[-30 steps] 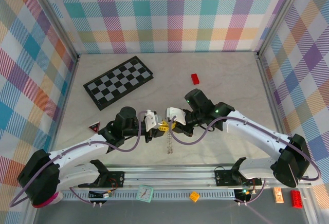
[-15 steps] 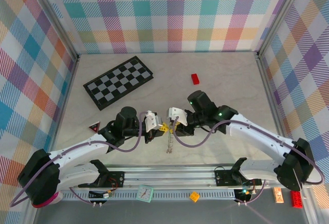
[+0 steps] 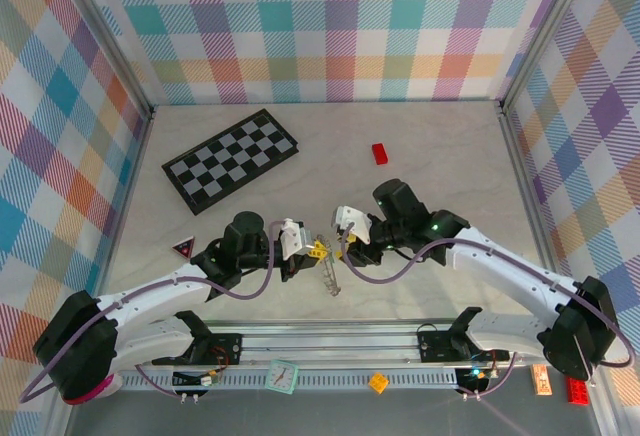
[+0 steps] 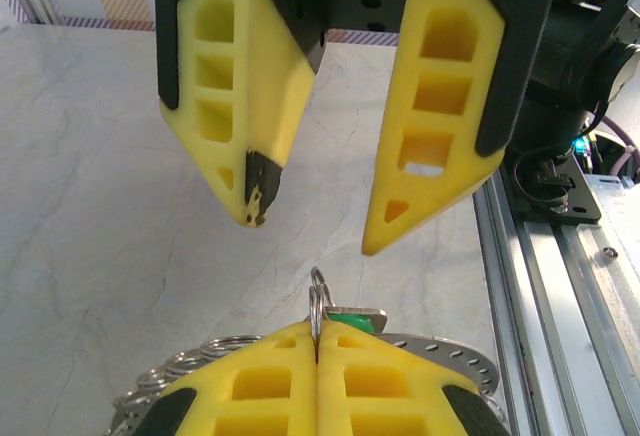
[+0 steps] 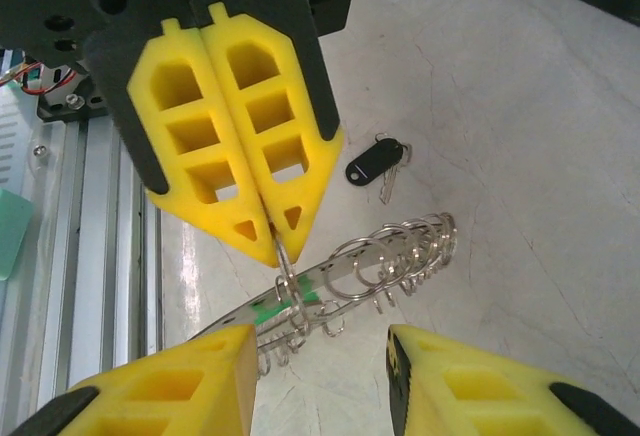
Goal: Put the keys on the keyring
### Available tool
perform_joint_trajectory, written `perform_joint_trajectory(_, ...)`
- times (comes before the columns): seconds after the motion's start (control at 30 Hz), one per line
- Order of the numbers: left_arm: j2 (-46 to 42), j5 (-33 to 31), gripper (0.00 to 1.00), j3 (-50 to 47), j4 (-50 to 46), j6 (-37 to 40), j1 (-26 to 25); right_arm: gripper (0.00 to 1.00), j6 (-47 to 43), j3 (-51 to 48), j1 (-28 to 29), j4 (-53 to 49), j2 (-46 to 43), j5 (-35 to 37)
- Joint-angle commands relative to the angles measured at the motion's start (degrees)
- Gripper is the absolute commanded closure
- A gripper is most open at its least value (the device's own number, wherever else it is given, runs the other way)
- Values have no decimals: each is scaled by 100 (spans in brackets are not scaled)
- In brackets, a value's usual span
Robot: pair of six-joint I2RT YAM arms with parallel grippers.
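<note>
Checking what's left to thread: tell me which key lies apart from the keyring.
The black-headed key, alone on the table; the green-headed key sits against the keyring beside the shut left gripper.

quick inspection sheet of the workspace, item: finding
surface: pale marbled table
job's things: keyring pinched by a small loop; green key at the left jaws; black key loose on table
clutter: chessboard, red block, red triangle
grippers: left gripper jaws shut on keyring; right gripper jaws open, facing it
cables: purple cables along both arms
surroundings: plaid walls, metal rail at near edge
</note>
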Motion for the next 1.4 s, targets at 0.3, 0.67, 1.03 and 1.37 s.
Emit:
perform_joint_trajectory(0.3, -129, 62, 100, -36, 462, -34, -31, 81, -158, 145, -2, 77, 329, -318)
perform_joint_trajectory(0.67, -198, 122, 100, -27, 499, -25, -29, 98, -348, 169, 1, -203, 421, -242)
perform_joint_trajectory(1.03, -211, 0, 100, -71, 657, -43, -33, 89, -291, 328, -8, -140, 622, -360)
perform_joint_trajectory(1.37, -177, -241, 100, -287, 1180, -456, -32, 61, 66, -309, -10, 131, -39, -167)
